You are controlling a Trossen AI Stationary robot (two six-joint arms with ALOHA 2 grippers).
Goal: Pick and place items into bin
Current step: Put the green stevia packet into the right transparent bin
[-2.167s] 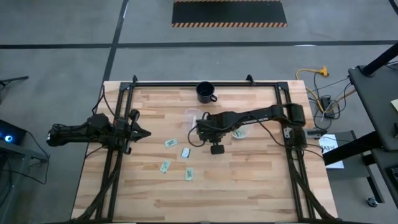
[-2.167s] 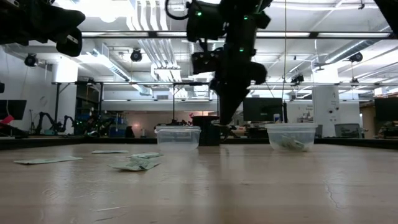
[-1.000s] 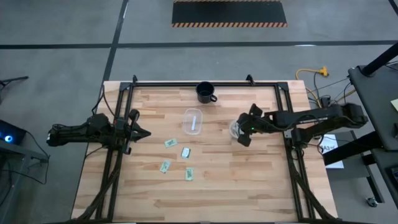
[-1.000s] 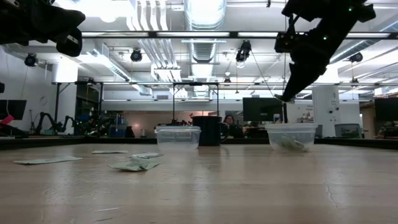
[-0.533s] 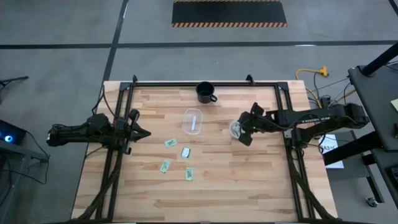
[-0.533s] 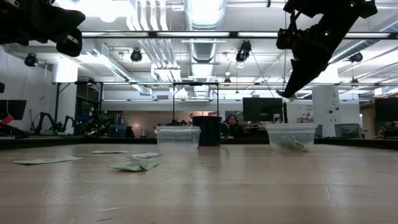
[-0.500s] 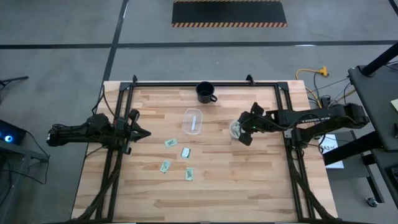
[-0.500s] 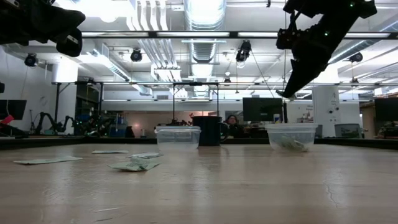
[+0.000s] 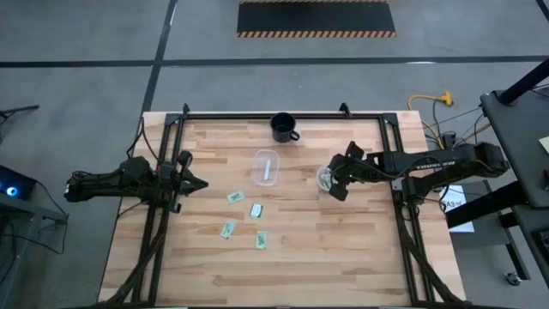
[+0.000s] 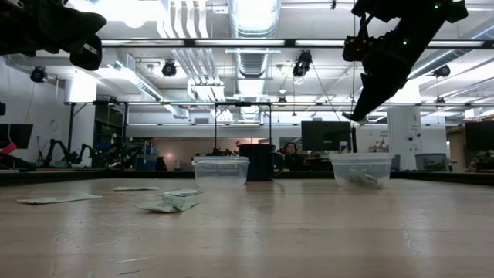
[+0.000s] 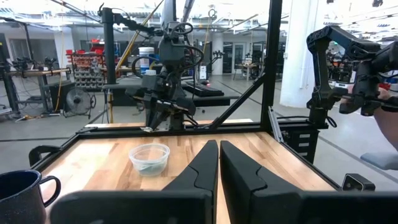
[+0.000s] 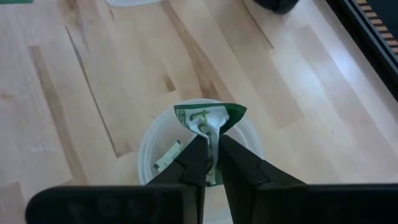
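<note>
My right gripper [image 9: 329, 178] [image 12: 211, 148] hangs over the right clear cup [image 9: 323, 178] [image 12: 147, 149], shut on a pale green and white packet [image 12: 210, 118]. That cup holds another packet [image 12: 166, 157]. A second clear cup [image 9: 267, 167] near the table's middle contains one white packet. Several packets lie flat on the wood: [image 9: 234, 196], [image 9: 256, 210], [image 9: 227, 229], [image 9: 260, 240]. My left gripper [image 9: 199, 183] [image 11: 219, 158] waits shut and empty at the table's left side, clear of the packets. My right gripper pinches the packet between its two fingers [image 12: 194, 158]. The crumpled end [image 12: 214, 114] sticks out past the fingertips. The fingers slant down from the table's right side. The packet is lifted clear, above the mouth of the right cup [image 10: 361, 168].
A dark blue mug [image 9: 284, 127] stands near the far edge, behind the middle cup. Black frame rails [image 9: 163, 215] [image 9: 403, 215] run along both sides of the table. Bare wood [image 9: 326, 257] stretches along the near half to the right of the loose packets.
About two seconds ago my right gripper was low over the table's middle. It has swung toward the right edge and now hangs over the right cup, where it has held almost still for the last second. The left arm has not moved.
</note>
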